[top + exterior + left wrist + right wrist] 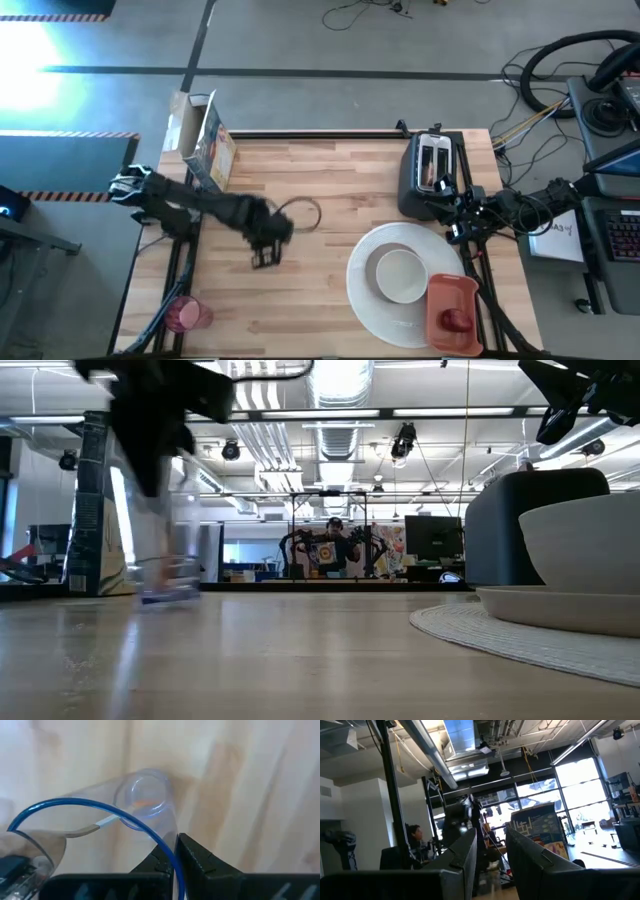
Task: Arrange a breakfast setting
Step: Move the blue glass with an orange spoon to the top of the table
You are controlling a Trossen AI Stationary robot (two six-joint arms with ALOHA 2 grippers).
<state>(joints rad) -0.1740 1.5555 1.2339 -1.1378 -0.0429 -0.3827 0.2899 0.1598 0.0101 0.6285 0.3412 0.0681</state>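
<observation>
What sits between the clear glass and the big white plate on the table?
Nothing: in the high view only bare wood separates the clear glass, pinched at its rim by the left gripper, from the large white plate.

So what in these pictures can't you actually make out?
- Glass: smeared by motion in the low view; whether it touches the table can't be told there.
- Left pincer: shut on the glass rim; only its tips show, at the left wrist picture's bottom edge.
- Red fruit in the tray: too small from above to name.
- Bowl: cut by the low view's right edge.
- Toast and spoon: not seen anywhere.
</observation>
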